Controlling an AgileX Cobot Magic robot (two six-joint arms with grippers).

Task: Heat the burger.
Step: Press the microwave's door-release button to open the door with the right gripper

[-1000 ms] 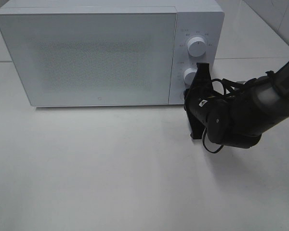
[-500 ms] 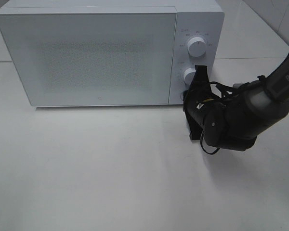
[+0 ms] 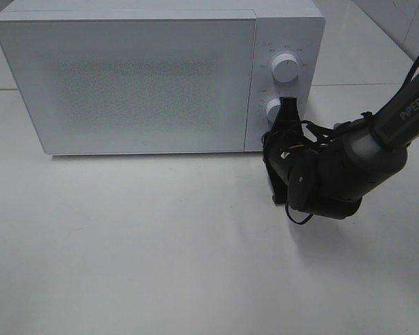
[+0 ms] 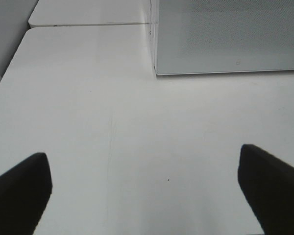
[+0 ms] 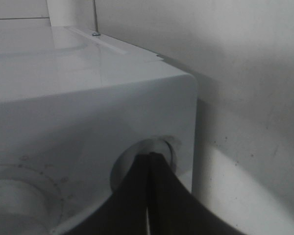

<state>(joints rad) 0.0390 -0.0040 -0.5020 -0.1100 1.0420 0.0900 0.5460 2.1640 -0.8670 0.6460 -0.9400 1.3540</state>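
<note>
The burger is out of view; the white microwave (image 3: 126,77) stands with its door closed. My right gripper (image 3: 269,138) is shut, its dark fingers turned on edge. Their tips sit at the bottom of the control panel, below the lower knob (image 3: 274,109). In the right wrist view the closed tips of the right gripper (image 5: 149,157) rest against a round recessed button (image 5: 162,146) at the panel's corner. My left gripper (image 4: 146,196) does not show in the high view. Its wrist view has it open and empty over bare table, short of the microwave's front corner (image 4: 156,72).
An upper knob (image 3: 285,67) sits above the lower one on the panel. The white table (image 3: 160,244) spreads in front of the microwave. The right arm's black body and cables (image 3: 335,174) lie to the right of the panel. A wall stands behind.
The right arm has edged slightly left, closer to the microwave's panel, with its gripper staying shut at the bottom of the panel. Nothing else differs.
</note>
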